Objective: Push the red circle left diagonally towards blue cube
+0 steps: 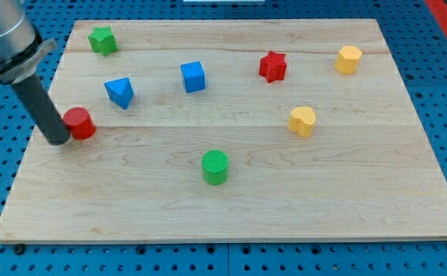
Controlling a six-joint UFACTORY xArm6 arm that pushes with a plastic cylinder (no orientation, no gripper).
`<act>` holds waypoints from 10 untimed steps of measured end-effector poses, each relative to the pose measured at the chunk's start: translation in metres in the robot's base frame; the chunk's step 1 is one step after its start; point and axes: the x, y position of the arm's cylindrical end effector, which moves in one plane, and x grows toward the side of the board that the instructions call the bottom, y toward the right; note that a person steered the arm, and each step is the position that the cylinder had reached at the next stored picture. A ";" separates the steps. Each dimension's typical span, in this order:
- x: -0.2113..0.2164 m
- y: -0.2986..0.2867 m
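Observation:
The red circle (pixel 80 123) lies near the board's left edge. The blue cube (pixel 193 77) sits up and to the right of it, past the blue triangle (pixel 119 92). My tip (pixel 58 140) touches the red circle's left side, at its lower left. The dark rod rises from there toward the view's top left.
A green star (pixel 102 40) is at the top left, a red star (pixel 272 66) and a yellow hexagon (pixel 348 59) at the top right. A yellow heart (pixel 302 121) is at the right, a green circle (pixel 215 166) at the bottom middle. The wooden board (pixel 231 207) lies on a blue perforated table.

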 end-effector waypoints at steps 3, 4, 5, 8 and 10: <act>-0.016 0.052; -0.062 0.034; -0.042 0.018; -0.114 0.046; -0.128 0.028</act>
